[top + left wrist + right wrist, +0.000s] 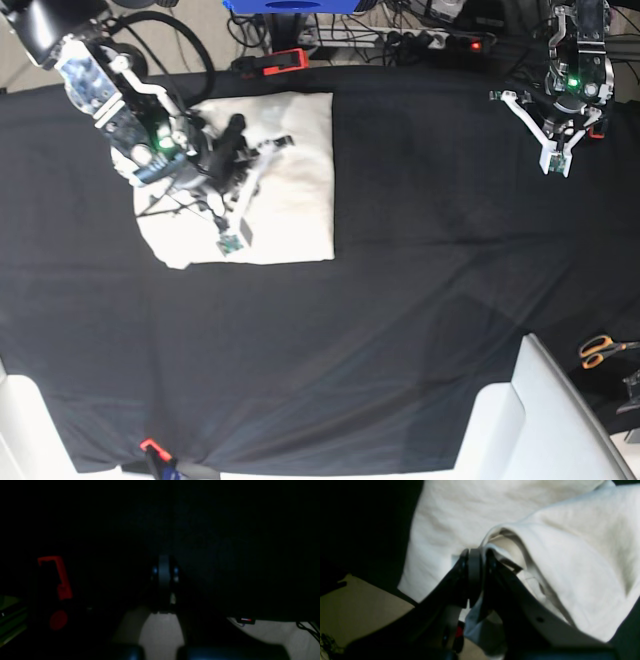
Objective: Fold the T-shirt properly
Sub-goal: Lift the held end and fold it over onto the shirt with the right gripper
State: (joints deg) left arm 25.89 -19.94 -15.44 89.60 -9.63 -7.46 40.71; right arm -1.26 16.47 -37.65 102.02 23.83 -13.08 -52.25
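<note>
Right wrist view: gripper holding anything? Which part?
Yes. The right gripper is shut on a raised fold of the cream cotton T-shirt. The left gripper holds nothing.

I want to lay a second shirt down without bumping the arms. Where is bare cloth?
The widest bare black table cloth runs between the T-shirt and the left gripper, and along the whole near edge. It is crowded where the right gripper pinches the shirt's fabric.
</note>
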